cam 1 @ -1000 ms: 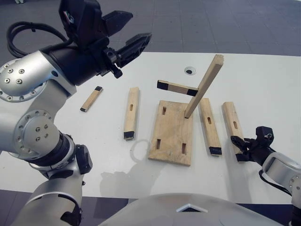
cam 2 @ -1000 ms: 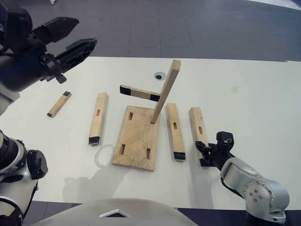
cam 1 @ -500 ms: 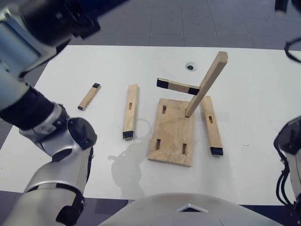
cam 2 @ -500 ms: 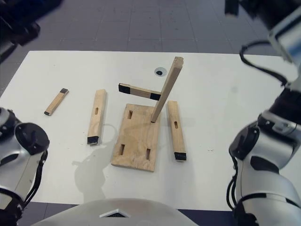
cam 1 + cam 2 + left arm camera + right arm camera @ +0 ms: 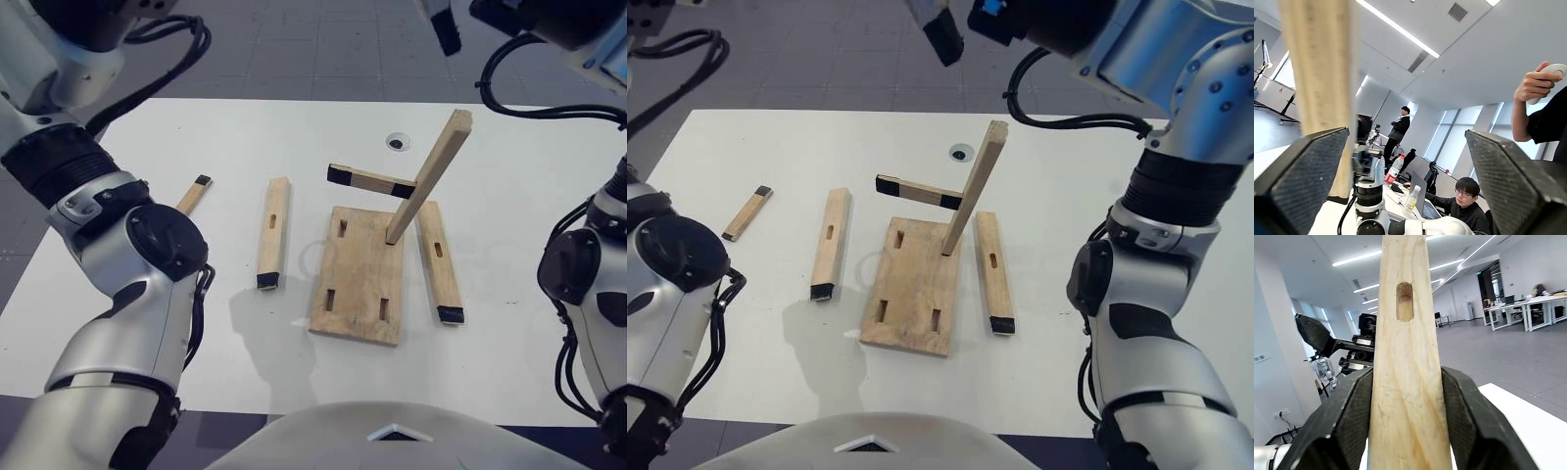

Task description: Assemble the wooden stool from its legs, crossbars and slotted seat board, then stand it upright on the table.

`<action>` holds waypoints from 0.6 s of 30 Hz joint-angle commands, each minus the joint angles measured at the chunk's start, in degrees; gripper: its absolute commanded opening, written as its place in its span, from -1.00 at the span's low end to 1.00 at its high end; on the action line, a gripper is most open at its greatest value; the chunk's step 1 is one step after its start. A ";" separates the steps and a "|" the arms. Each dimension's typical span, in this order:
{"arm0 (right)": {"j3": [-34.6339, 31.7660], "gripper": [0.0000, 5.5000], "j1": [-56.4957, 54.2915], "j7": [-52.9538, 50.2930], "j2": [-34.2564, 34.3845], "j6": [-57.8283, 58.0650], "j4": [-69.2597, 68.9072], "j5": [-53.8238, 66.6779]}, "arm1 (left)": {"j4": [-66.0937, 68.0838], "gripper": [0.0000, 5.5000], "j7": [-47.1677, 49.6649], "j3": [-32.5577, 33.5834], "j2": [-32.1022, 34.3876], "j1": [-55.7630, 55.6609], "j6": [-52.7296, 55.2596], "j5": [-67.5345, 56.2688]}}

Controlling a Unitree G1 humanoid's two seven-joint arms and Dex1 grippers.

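Your seat board (image 5: 358,274) lies flat on the worktop (image 5: 509,157), a leaning leg (image 5: 429,176) set in its 1 o'clock slot. A loose leg (image 5: 437,259) lies at 3 o'clock, a second loose leg (image 5: 273,232) at 9, and a crossbar (image 5: 370,180) at 10. High above, your right gripper (image 5: 1406,396) is clamped on a slotted leg (image 5: 1405,333). Your left gripper (image 5: 1406,147) is spread apart.

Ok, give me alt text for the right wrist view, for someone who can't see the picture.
A pale wooden leg with an oval slot near its far end is clamped between the two black fingers of the right tool. Behind it are long ceiling lights and desks on a grey floor.
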 commanded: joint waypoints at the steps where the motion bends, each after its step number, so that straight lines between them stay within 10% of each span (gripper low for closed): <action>1: 0.21 -0.26 -1.17 -0.29 0.97 1.40 -1.93 2.09 | -0.84 0.60 -6.40 -4.60 3.65 7.99 -4.08 4.99; 18: 7.22 -0.26 8.63 0.49 6.29 3.26 -5.90 -0.56 | -3.30 0.60 -18.77 -14.54 4.44 12.68 -12.88 8.97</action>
